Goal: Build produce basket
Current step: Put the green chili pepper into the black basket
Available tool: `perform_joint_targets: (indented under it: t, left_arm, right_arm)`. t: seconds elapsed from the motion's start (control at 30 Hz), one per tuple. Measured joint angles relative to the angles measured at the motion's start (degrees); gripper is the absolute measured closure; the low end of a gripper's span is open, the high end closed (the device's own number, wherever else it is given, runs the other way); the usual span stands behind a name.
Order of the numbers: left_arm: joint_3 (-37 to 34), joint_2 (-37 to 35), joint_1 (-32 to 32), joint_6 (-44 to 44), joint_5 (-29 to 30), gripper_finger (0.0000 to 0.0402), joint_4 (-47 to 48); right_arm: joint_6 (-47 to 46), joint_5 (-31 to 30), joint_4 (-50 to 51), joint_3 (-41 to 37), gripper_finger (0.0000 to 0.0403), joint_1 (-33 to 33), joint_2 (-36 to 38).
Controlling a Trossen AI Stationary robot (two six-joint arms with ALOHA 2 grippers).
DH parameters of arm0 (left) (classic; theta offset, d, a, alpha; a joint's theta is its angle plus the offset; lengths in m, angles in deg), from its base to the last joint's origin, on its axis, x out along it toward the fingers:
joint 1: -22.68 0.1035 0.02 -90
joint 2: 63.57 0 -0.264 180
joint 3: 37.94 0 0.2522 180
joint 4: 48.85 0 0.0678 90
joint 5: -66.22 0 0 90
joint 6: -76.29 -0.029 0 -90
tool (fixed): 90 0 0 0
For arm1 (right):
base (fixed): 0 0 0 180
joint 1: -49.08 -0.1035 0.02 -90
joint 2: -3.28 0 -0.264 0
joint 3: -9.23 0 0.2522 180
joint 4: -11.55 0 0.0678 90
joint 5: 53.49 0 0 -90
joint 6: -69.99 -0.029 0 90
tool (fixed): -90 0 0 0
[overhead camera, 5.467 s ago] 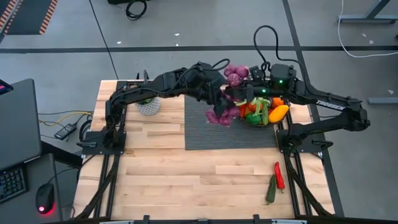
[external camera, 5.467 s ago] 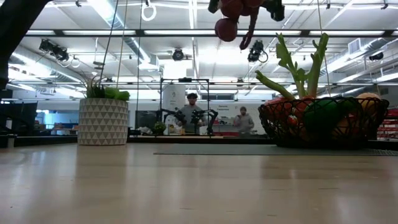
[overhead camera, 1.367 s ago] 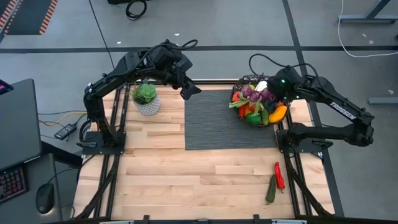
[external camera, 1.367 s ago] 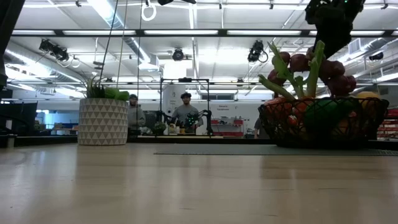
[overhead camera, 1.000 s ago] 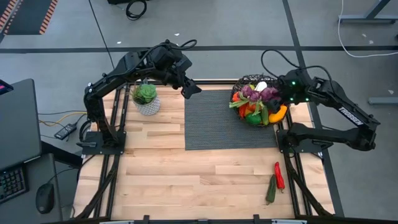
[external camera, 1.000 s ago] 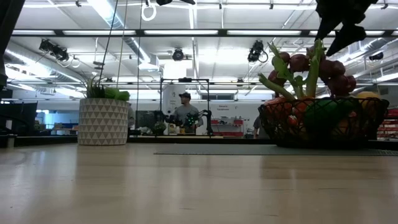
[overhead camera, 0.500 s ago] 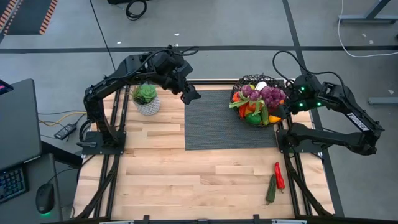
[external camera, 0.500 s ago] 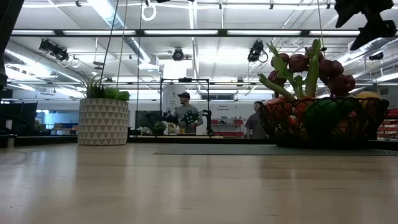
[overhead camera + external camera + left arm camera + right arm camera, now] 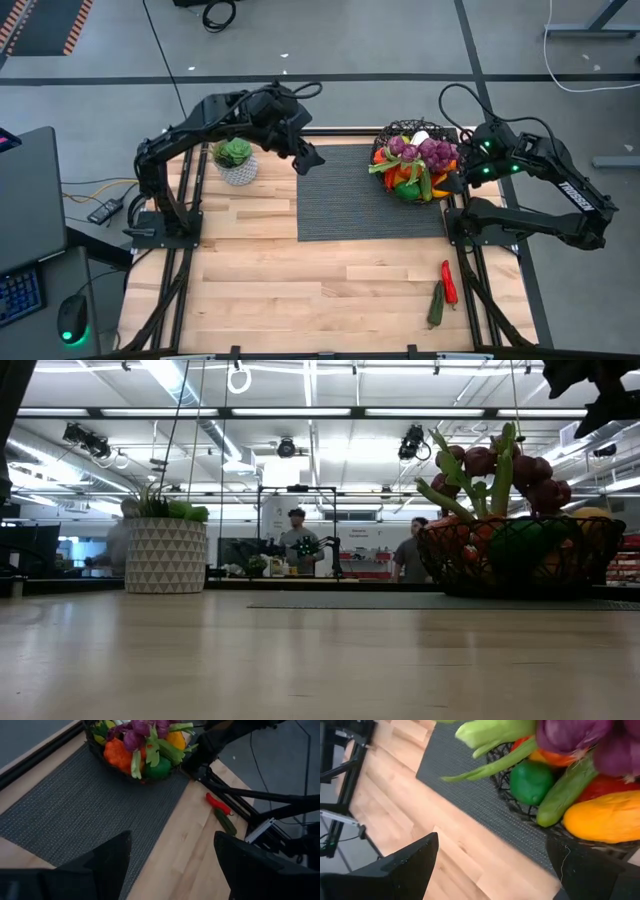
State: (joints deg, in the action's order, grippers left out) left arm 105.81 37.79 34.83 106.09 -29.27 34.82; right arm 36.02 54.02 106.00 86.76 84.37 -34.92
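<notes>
Jaws open and empty on both my left gripper (image 9: 309, 158) and right gripper (image 9: 455, 183); basket (image 9: 398, 131) loaded, so I judge the next pick is the red chilli (image 9: 449, 282) at five o'clock.

Robotics laboratory. Indicators: two arms bolted to a wooden surface (image 9: 300, 290) on a grey concrete floor (image 9: 330, 40); ceiling strip lights (image 9: 300, 412); further robot stations (image 9: 300, 550) with people (image 9: 296, 540) behind; a keyboard (image 9: 15, 290) at 9 o'clock.
</notes>
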Motion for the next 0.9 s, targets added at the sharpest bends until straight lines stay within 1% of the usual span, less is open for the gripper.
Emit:
perform_joint_targets:
  t: [0.1, 0.2, 0.43, 0.53, 0.7, 0.9]
  left_arm:
    - [0.0, 0.26, -1.12, 0.07, 1.37, 0.0111, -0.01]
    - [-0.05, 1.1, -2.02, 1.13, 1.43, 0.0111, 1.04]
    - [-0.04, 4.5, -4.53, 1.55, 1.41, 0.0111, 1.22]
    - [-0.04, 5.78, -5.43, 2.52, 1.39, 0.0111, 1.03]
    - [-0.04, 6.59, -6.04, 3.87, 1.34, 0.0111, 0.51]
    - [-0.02, 6.54, -6.01, 5.6, 1.39, 0.0111, 0.17]
  right_arm:
    - [0.1, 0.67, 0.62, 0.0, 0.0029, -0.02, 0.0]
    - [0.08, 2.22, 2.32, 0.0, 0.0029, -0.02, 0.0]
    - [-2.97, 11.16, 6.68, 0.0, 0.0029, -0.04, 0.0]
    - [-4.61, 11.99, 9.37, 0.0, 0.0029, -0.02, 0.0]
    - [-9.61, 12.81, 9.17, 0.07, 0.003, -0.03, 1.08]
    - [-11.5, 13.68, 9.01, 0.07, 0.003, -0.04, 1.66]
